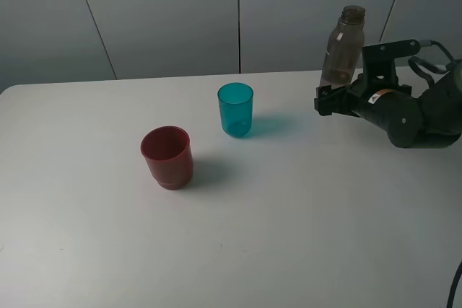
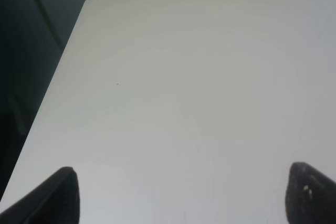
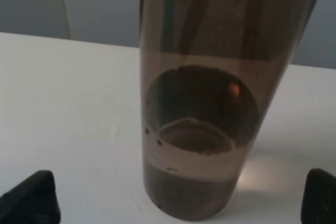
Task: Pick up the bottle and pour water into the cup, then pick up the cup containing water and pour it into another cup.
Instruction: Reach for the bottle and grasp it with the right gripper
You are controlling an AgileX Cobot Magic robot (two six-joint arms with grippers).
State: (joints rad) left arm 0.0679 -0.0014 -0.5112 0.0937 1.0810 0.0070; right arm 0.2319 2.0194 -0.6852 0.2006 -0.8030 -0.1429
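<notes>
Right claw (image 1: pixel 326 100) wide open, lined up low on the upright bottle (image 1: pixel 343 47) at the desk's (image 1: pixel 289 236) far right, no grip yet. Low aim likely keeps the neck free for pouring. Teal cup (image 1: pixel 236 110) mid-desk, red cup (image 1: pixel 167 156) near it; left claw (image 2: pixel 184 205) wide, empty.

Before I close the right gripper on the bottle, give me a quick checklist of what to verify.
1. Right gripper open: ok.
2. Bottle upright and centred between the fingertips in the right wrist view: ok.
3. Fingertips far enough forward to enclose the bottle: cannot tell.
4. Bottle neck uncapped: ok.
5. Water in the bottle: ok, a shallow layer at the bottom.
6. Teal cup upright and apart from the red cup: ok.
</notes>
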